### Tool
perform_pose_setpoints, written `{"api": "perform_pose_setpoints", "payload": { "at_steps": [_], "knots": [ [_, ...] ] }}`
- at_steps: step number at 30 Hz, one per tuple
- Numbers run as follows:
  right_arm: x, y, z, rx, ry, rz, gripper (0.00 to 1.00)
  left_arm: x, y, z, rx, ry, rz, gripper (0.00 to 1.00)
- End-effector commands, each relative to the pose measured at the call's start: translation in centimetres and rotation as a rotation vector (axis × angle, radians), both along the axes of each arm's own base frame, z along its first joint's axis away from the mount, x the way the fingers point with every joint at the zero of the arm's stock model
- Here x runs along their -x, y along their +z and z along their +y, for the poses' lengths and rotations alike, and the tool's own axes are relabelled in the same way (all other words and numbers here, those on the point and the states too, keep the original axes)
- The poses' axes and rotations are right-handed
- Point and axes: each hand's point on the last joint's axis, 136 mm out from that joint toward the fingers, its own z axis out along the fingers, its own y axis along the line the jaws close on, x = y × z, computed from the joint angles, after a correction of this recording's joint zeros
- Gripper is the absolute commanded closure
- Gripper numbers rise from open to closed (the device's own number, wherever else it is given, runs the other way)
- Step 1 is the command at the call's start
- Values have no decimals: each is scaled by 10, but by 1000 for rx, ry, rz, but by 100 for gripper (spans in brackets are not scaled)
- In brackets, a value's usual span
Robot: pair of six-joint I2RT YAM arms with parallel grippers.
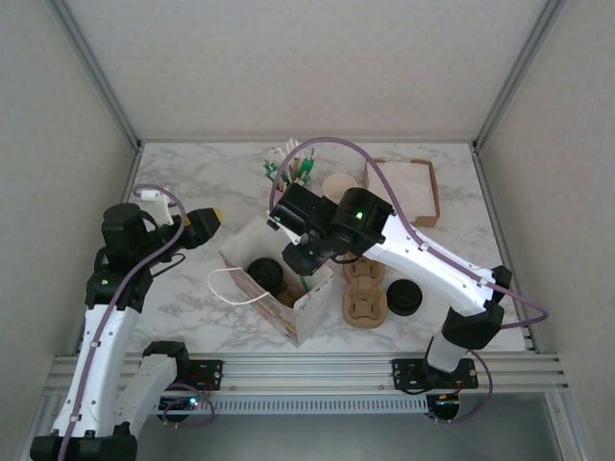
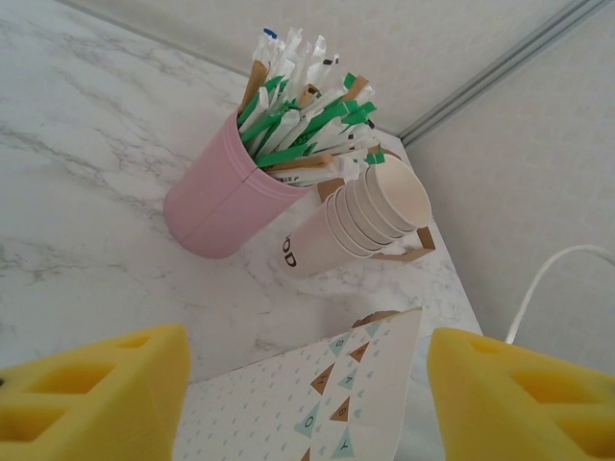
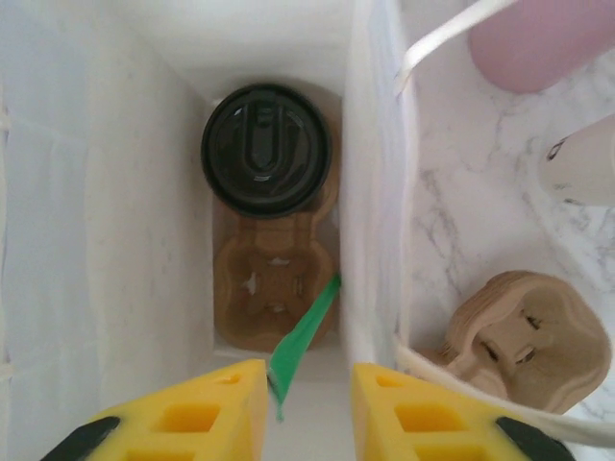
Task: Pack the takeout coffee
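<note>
Brightness: high, even and diffuse in all three views; the white walls are slightly washed out.
Shadows: soft and faint on the marble surface point(image 1: 183, 298), deeper at the bottom of the paper bag point(image 3: 96, 192).
Glare: dull sheen on the lid of the takeout coffee point(image 3: 266, 149).
Focus: the yellow fingers point(image 2: 86, 394) of the left hand point(image 2: 306, 403) and of the right hand point(image 3: 307, 408) are blurred, close to the lens.

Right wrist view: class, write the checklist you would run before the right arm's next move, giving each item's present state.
1. Takeout coffee sits lidded in the carrier: ok.
2. Carrier's near slot free: ok.
3. Bag mouth open below the right gripper: ok.
4. Green stick held by that gripper: being let go.
5. Left gripper open, holding nothing: ok.
</note>
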Motion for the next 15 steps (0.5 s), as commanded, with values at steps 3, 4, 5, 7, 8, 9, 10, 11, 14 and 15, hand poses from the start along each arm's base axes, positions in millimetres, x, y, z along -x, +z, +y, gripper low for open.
{"api": "perform_pose_setpoints", "payload": {
  "at_steps": [3,4,5,7,8,9,10,11,14,15],
  "knots": [
    [-28,70,-26,-174,-133,-284,68,0,-1,1,-2,8,3,33],
    [-35,81,-34,-211,-176,-339,66,0,-1,1,-3,9,4,33],
    [-41,92,-43,-253,-215,-382,64,-1,-2,2,-5,11,7,33],
    [-55,110,-69,-354,-329,-450,62,-1,-3,2,-5,13,11,33],
    [-60,113,-81,-397,-379,-458,61,-1,-3,2,-6,15,13,33],
    [-67,115,-99,-446,-450,-463,59,-1,-3,2,-6,16,14,33],
    [-75,115,-118,-493,-528,-456,56,-1,-3,3,-7,18,15,33],
    [-81,114,-135,-533,-592,-446,54,-1,-4,3,-9,19,16,33],
    [-97,94,-183,-587,-781,-427,46,-2,-5,3,-9,22,19,32],
    [-102,86,-194,-591,-831,-411,46,-3,-6,4,-10,23,23,32]
  ]
}}
